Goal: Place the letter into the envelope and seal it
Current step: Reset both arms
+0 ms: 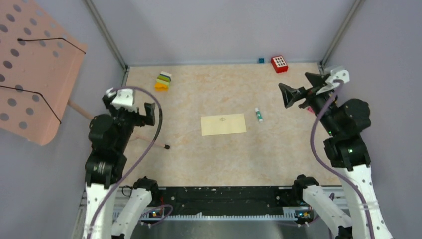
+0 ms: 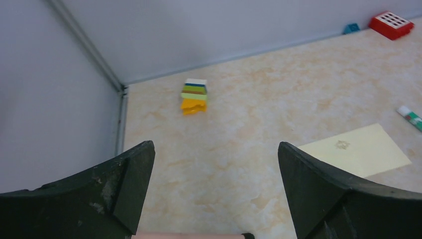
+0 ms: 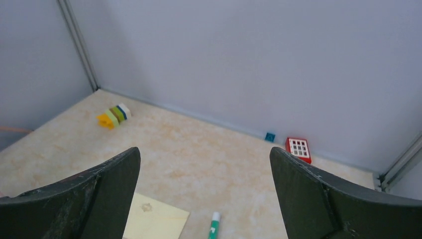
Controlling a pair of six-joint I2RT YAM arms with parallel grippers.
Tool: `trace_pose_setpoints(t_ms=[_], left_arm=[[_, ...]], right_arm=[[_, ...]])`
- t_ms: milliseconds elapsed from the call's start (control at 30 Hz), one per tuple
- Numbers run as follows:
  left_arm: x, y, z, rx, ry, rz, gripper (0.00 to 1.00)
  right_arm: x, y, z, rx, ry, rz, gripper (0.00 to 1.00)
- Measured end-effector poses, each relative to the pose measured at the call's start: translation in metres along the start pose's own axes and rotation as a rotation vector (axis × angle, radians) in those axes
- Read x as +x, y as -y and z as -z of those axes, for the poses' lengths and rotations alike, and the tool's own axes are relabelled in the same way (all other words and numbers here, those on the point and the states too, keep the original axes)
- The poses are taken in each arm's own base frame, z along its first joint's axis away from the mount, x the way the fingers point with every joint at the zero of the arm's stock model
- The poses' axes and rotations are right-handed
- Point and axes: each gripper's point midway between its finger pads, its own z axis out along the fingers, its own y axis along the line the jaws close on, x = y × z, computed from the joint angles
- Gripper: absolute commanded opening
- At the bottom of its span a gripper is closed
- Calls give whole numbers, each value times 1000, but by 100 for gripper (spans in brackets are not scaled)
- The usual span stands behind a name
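Observation:
The pale yellow envelope (image 1: 223,124) lies flat mid-table, a faint mark on its face, and nothing touches it. It also shows at the right of the left wrist view (image 2: 358,149) and low in the right wrist view (image 3: 154,221). No letter can be seen in any view. My left gripper (image 1: 130,104) hovers at the table's left side, open and empty (image 2: 215,145). My right gripper (image 1: 301,88) is raised at the far right, also open with nothing between its fingers (image 3: 204,149). Both are well apart from the envelope.
A green-and-white glue stick (image 1: 259,115) lies just right of the envelope. Stacked coloured bricks (image 1: 163,80) sit at the back left, a red block (image 1: 279,63) and a small blue piece (image 1: 261,60) by the back wall. A pink perforated board (image 1: 35,69) and its rod (image 1: 149,142) reach in from the left.

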Motion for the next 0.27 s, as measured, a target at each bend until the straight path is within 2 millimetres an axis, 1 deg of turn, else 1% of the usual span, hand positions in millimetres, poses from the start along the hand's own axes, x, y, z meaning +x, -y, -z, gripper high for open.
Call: trace_pose_setpoints(t_ms=[33,67,133,200,267], left_arm=[[0,-8,14,-53,20,-4,98],[2,-14,30,-101,35,-6,98],[-1,-23,56,-164,70,-8,98],[-2,-29,77,-213,107,-8,97],[6,-32,87,-244,110,-6,97]], right_arm=[[-17,-2,8,3,45,3,99],[-29,-3,15,4,74,6,99],[-47,-6,29,8,111,13,99],[-57,-7,40,12,126,24,99],[-61,-7,51,24,124,39,99]])
